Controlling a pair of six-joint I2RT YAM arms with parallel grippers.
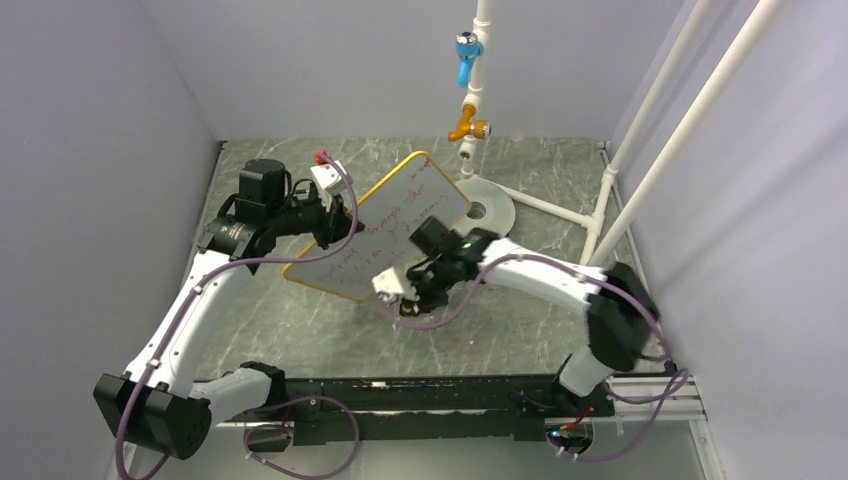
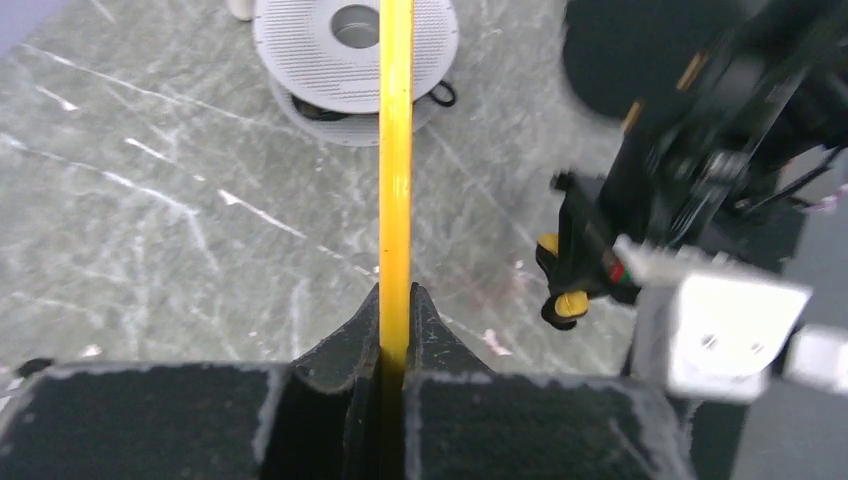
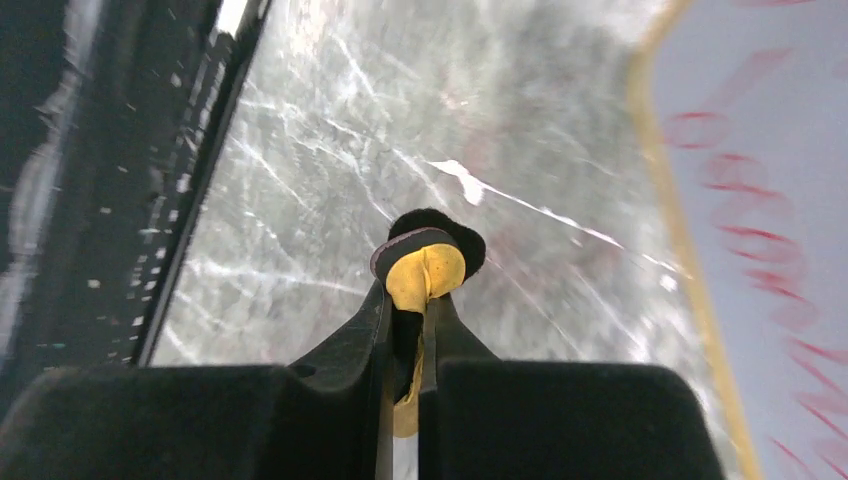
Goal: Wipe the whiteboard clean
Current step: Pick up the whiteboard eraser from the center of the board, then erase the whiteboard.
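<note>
The whiteboard (image 1: pixel 385 225) is a small white board with a yellow-orange frame and red handwritten lines, held tilted above the table. My left gripper (image 1: pixel 325 232) is shut on its left edge; in the left wrist view the yellow frame (image 2: pixel 396 150) runs edge-on between the fingers of that gripper (image 2: pixel 396 300). My right gripper (image 1: pixel 408 305) is shut on a small yellow and black eraser (image 3: pixel 425 268), just below the board's lower edge. The right wrist view shows the board's red writing (image 3: pixel 770 250) to the right, apart from the eraser.
A round grey disc (image 1: pixel 490 210) lies on the marble table behind the board and shows in the left wrist view (image 2: pixel 350 50). A white pipe stand with blue and orange valves (image 1: pixel 468 90) rises at the back. White poles (image 1: pixel 650 150) slant at right.
</note>
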